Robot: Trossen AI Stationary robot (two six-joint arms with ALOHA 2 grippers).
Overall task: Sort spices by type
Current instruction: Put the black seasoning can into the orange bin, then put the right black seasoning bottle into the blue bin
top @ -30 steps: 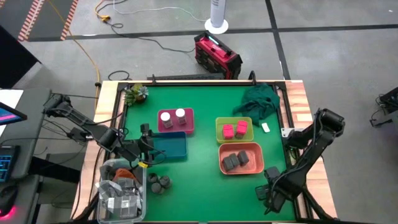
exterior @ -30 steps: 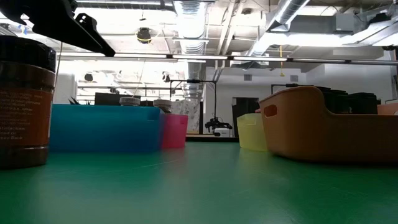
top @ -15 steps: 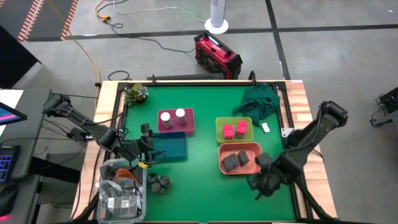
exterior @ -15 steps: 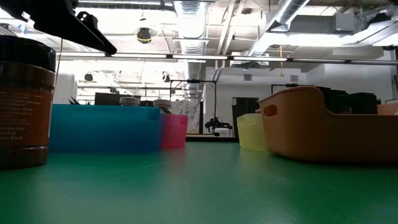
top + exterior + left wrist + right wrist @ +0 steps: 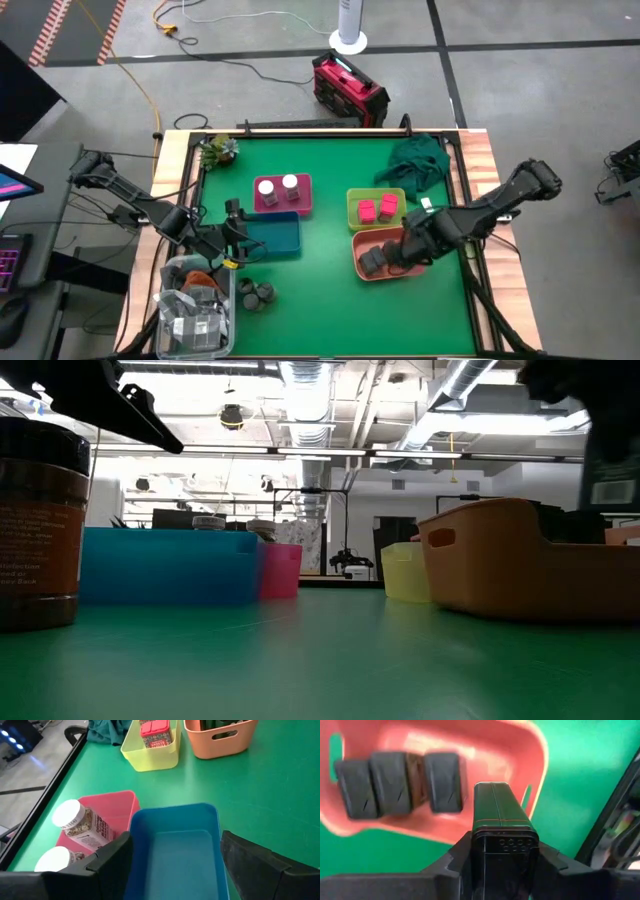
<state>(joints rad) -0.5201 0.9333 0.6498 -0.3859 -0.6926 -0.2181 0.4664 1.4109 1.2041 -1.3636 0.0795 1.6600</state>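
Observation:
My right gripper [image 5: 402, 250] hangs over the salmon tray [image 5: 362, 270], shut on a dark grey rectangular box [image 5: 500, 807]. Three more dark grey boxes [image 5: 392, 782] lie side by side in that tray. Two white-capped jars [image 5: 278, 186] stand in the pink tray [image 5: 283, 208], and two pink boxes [image 5: 377, 209] sit in the yellow-green tray [image 5: 352, 210]. Dark round tins [image 5: 255, 293] stand on the table by the clear bin. My left gripper [image 5: 175, 865] is open over the left end of the blue tray [image 5: 175, 845], one finger on either side of it. My right gripper pinches the dark grey box by its rear end [image 5: 501, 832] between the two fingers [image 5: 457, 860]. The box lies along the fingers and its free end juts forward past them. The fingers point almost straight down. The box is lifted clear above the salmon tray's right part.
A clear bin of clutter [image 5: 195, 315] stands at the near left corner. A green cloth [image 5: 415, 165] lies at the far right and a small plant [image 5: 217, 150] at the far left. Open green table lies in the middle and along the near edge [image 5: 340, 310].
My right arm has swung from the table's near right corner toward the left and far edge, and its gripper now hangs over the salmon tray.

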